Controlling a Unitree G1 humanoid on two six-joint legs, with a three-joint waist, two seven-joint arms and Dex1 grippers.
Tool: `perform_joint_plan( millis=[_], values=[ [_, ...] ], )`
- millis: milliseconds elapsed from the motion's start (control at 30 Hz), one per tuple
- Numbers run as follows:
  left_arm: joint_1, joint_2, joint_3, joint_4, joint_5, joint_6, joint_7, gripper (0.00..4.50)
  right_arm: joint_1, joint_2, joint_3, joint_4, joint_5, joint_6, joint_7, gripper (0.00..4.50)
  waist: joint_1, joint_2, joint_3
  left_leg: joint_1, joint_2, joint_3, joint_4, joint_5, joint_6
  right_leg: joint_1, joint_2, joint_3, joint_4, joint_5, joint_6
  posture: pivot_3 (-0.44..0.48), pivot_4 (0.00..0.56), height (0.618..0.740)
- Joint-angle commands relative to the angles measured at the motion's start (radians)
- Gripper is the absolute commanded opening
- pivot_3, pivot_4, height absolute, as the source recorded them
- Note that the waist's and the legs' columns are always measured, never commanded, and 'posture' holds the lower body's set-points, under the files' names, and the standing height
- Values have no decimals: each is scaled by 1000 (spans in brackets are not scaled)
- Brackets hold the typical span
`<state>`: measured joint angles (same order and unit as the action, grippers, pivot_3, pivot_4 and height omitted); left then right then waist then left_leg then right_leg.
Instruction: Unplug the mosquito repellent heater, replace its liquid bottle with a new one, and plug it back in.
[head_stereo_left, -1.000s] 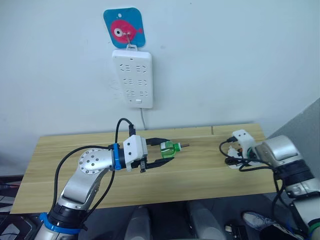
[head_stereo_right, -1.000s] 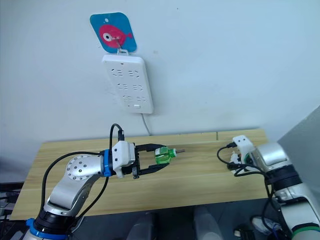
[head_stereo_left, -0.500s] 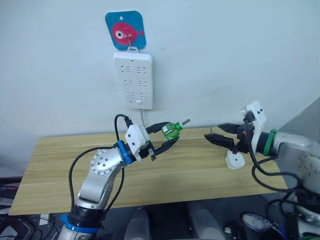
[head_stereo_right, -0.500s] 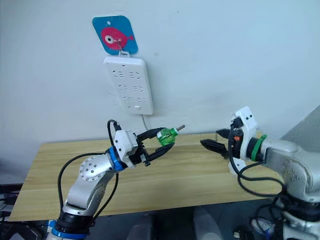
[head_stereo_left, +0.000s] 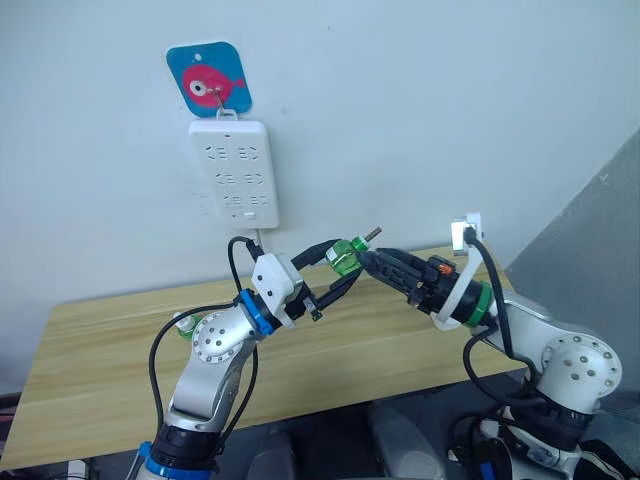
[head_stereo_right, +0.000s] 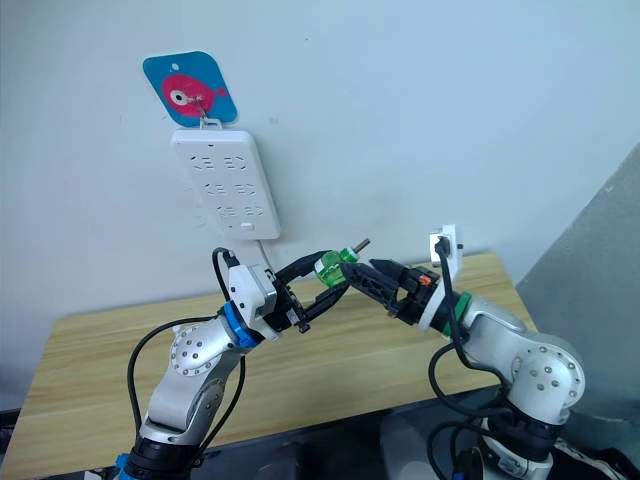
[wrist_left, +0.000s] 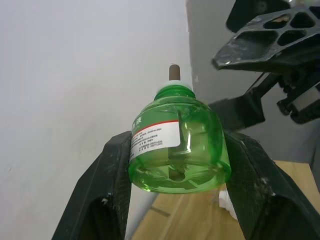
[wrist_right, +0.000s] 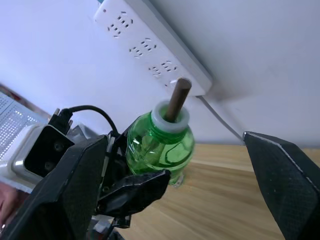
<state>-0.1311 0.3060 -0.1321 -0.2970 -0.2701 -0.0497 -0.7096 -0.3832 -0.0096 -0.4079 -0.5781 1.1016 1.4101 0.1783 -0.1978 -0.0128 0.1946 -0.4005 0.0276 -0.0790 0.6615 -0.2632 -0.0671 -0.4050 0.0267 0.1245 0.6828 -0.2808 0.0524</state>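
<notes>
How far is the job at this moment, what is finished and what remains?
Done: nothing is plugged into the power strip, so the heater looks unplugged. In hand: the left hand holds a green bottle with a bare wick above the table; the open right hand is beside it. Left: fitting a bottle into the heater and plugging it in.

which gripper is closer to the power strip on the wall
Left. The left gripper, holding the green bottle, sits below the power strip; the right gripper is further out to the right.
</notes>
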Motion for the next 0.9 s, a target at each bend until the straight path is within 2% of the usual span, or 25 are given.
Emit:
perform_joint_plan(
  millis=[33,333,433,633,667,733,900],
  values=[
    [1,-1,1,-10,-1,-32,1,2230,-22,12,42,15,61,-65,-19,4500,0,1,-5,0,0,0,0,0,0,0,0,0,0,0,0,-200,117,736],
    [20,-13,-16,-25,13,-47,25,2230,-15,-2,141,60,135,-170,-53,4500,1,1,-16,0,0,0,0,0,0,0,0,0,0,-1,1,-177,109,736],
    [24,-12,-15,-23,11,-54,30,2230,-11,-24,164,76,155,-195,-67,3949,1,1,-16,0,0,0,0,0,0,0,0,0,0,-1,1,-175,109,736],
    [28,-21,-26,-22,12,-64,37,2230,-19,-52,202,94,187,-240,-96,1859,2,1,-17,0,0,0,0,0,0,0,0,0,0,-1,1,-171,108,736],
    [28,-23,-26,-21,12,-65,37,2230,-19,-57,209,97,193,-247,-99,1379,2,1,-17,0,0,0,0,0,0,0,0,0,0,-1,1,-170,107,736],
    [28,-20,-30,-20,10,-65,28,2230,-21,-67,219,102,203,-259,-104,842,2,2,-18,0,0,0,0,0,0,0,0,0,0,-1,1,-169,107,736],
    [35,-19,-34,-16,14,-95,20,2230,-24,-89,238,111,241,-287,-120,847,2,3,-23,0,0,0,0,0,0,0,0,0,0,-1,1,-169,103,736]
  ],
)
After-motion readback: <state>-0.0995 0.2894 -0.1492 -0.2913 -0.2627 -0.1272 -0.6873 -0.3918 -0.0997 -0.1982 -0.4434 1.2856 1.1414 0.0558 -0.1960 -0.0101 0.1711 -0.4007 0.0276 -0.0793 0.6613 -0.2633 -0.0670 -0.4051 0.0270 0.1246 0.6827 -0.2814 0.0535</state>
